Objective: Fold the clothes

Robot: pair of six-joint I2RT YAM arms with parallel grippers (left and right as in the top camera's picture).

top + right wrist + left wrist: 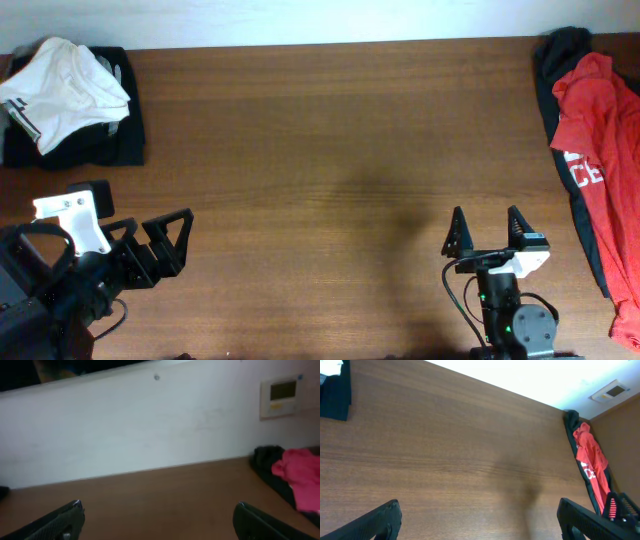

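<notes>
Dark brown wood-grain tabletop (pixel 320 150) butts against plain white wall (pixel 150 425); small white rectangular wall panel with display (pixel 282 397) mounted toward its right; faint shadow mid-table.

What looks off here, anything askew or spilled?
Nothing spilled or damaged. The red shirt lies crumpled over a dark garment at the right edge; white garment bunched on a black garment, far-left corner.

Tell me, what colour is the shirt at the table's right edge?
The shirt is red with white lettering; the overhead view shows it best.
</notes>
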